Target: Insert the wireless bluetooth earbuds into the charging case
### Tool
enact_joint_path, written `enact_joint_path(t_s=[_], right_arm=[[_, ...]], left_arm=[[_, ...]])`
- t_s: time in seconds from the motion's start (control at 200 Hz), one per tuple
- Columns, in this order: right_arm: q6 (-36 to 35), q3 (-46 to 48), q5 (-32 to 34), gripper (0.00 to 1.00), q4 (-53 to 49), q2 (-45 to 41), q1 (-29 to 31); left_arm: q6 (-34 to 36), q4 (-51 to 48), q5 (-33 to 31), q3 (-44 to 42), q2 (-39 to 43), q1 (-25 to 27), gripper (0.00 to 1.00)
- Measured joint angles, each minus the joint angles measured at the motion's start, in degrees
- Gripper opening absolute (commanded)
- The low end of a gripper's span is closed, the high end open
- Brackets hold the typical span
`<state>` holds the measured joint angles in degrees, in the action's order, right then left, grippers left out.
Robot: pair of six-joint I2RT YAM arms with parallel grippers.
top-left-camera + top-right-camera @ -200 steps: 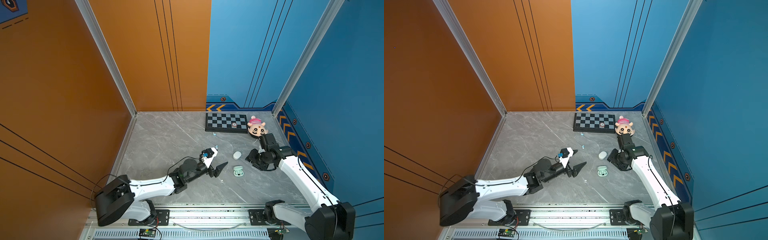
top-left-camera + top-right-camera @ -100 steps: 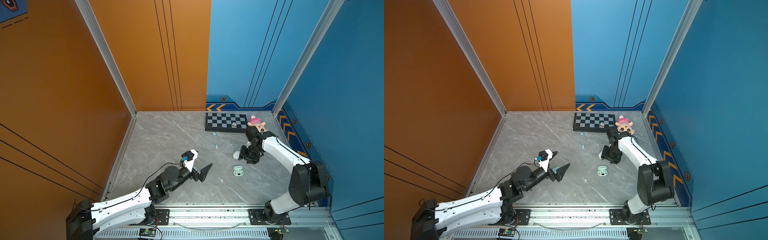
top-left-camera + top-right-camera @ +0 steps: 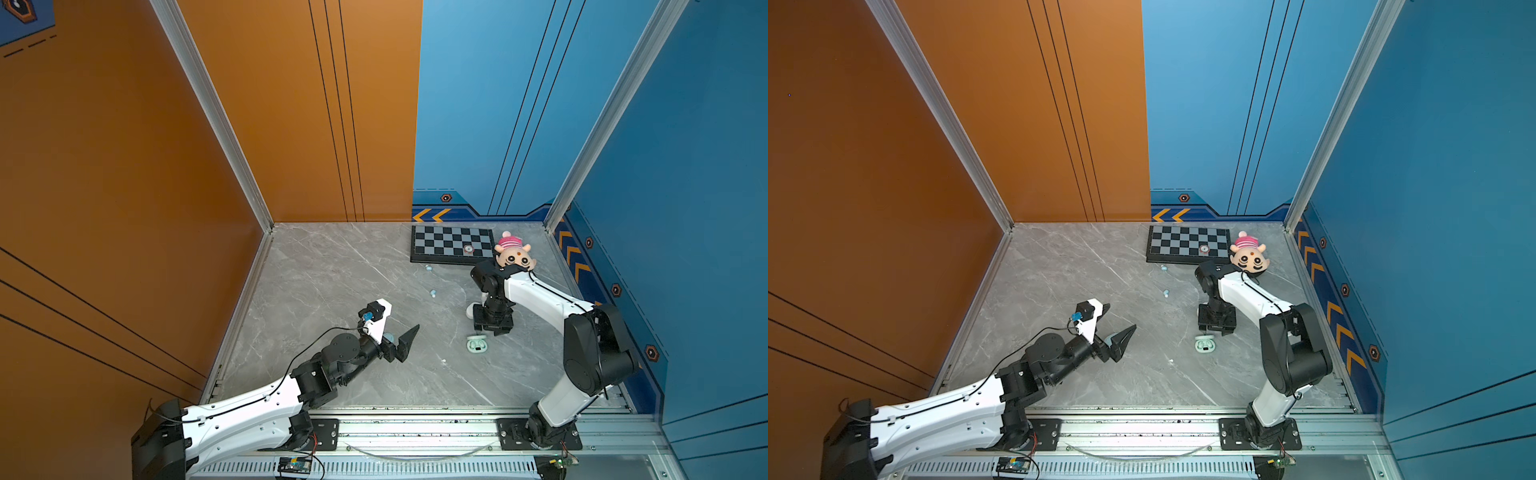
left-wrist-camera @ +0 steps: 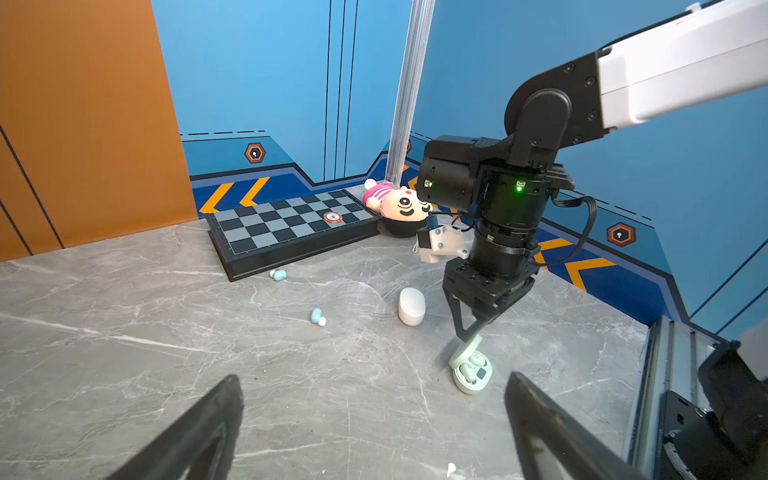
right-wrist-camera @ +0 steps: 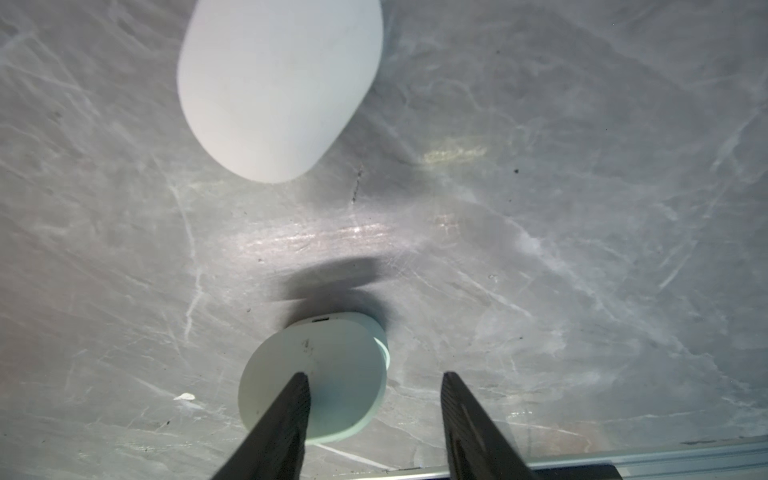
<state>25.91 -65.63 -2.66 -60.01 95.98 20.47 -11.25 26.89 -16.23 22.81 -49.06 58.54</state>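
nearby, white case (image 4: pixel 411 305) beside open mint case (image 4: pixel 465 386), blue earbuds (image 4: pixel 278 274) near chessboard (image 4: pixel 291 224), left jaws apart, right jaws apart

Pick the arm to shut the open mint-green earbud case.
Right: the right gripper sits at the raised lid of the mint-green oval plastic case; the left gripper, open, is farther off.

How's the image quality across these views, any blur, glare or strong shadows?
Right wrist view: the white oval pebble-shaped case is soft, out of focus; a glare streak lies on the grey marble tabletop; a dark shadow hugs the open mint green case. Left wrist view: wide-angle, left gripper fingers blurred at the edge. Both top views: evenly lit, sharp.
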Motion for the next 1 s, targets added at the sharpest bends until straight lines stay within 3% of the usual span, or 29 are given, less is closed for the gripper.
enact_joint_path(t_s=[1.001], right_arm=[[-5.0, 3.4, 2.5, 0.54, -2.2, 0.3, 4.1]], left_arm=[[-0.9, -2.2, -2.5, 0.0, 2.7, -0.3, 0.98]])
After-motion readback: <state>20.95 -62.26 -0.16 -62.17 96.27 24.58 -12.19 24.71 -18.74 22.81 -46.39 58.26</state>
